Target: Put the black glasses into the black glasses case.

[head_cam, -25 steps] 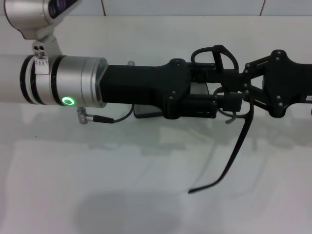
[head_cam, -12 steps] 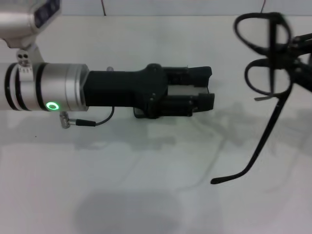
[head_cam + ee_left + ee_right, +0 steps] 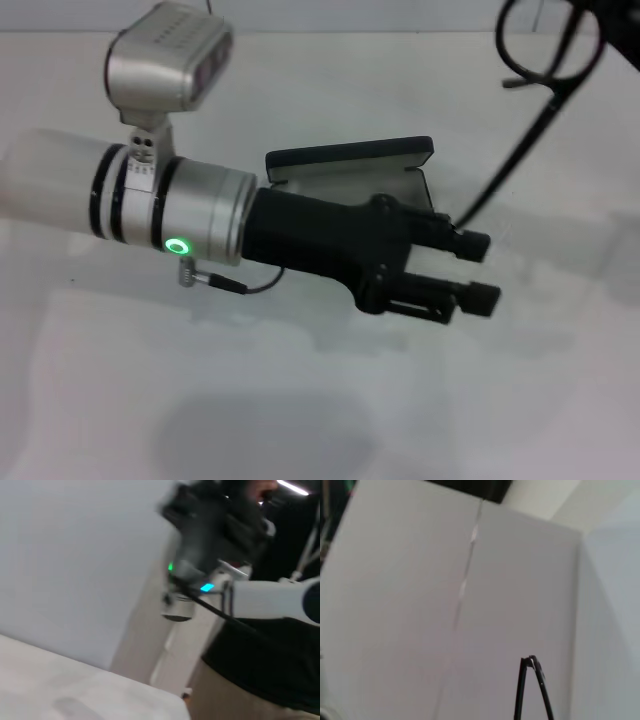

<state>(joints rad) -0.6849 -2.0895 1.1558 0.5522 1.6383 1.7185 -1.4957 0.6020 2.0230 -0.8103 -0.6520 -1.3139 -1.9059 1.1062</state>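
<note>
Left gripper (image 3: 478, 270): above the worktop (image 3: 300, 400), fingers (image 3: 470, 243) parted with nothing between them, reaching rightward in the head view.
Right gripper: at the head view's top right corner, mostly out of frame; it is closed on the glasses.
Black glasses (image 3: 545, 60): raised at the top right by the right gripper, one temple arm hanging down toward the case.
Black glasses case (image 3: 350, 165): open on the worktop, just behind the left gripper, partly hidden by it.
</note>
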